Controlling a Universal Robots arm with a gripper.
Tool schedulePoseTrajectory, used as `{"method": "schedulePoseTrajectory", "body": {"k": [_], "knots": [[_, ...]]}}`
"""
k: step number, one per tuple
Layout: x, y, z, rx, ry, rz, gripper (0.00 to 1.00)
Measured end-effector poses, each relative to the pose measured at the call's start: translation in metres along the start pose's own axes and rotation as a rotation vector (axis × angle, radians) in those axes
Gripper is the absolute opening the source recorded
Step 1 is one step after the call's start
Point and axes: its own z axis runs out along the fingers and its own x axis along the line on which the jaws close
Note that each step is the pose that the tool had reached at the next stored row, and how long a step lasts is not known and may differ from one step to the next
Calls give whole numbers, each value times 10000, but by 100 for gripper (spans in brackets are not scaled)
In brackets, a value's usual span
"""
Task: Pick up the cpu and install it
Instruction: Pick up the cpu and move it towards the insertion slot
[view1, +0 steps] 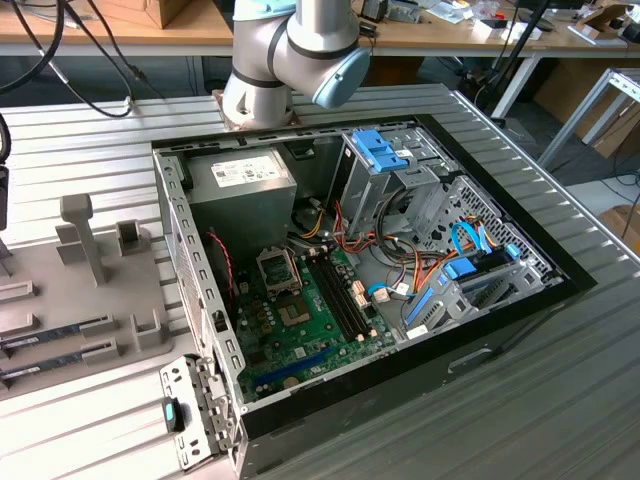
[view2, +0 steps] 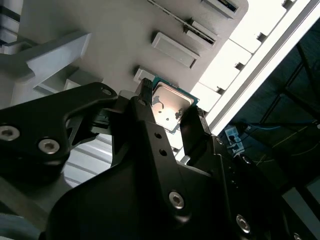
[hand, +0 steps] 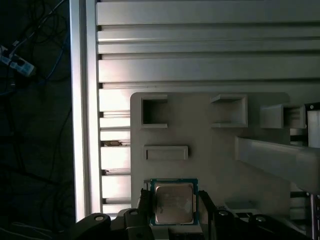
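The cpu (hand: 173, 202), a small square chip with a silvery top and a thin green rim, lies flat between my gripper's (hand: 174, 212) two black fingers, over the pale grey holder tray (hand: 215, 150). In both wrist views one finger meets each of its two opposite edges. In the second wrist view the cpu (view2: 170, 106) shines between the fingertips (view2: 145, 95), and the gripper (view2: 169, 109) is shut on it. In the exterior view, the open computer case (view1: 500, 330) shows the green motherboard with its square socket (view1: 277, 268).
The tray (view1: 60, 290) sits at the exterior view's left with upright posts and memory sticks (view1: 50, 335) in slots. The arm's base joints (view1: 290, 50) stand behind the case. The ribbed aluminium table (hand: 200, 60) ends at a rail near the tray, with dark floor and cables beyond.
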Motion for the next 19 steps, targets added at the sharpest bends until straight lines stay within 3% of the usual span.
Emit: {"method": "schedulePoseTrajectory", "body": {"k": [10, 19], "knots": [[-4, 0, -148, 0, 1, 0, 47], [-7, -1, -238, 0, 0, 0, 47]]}}
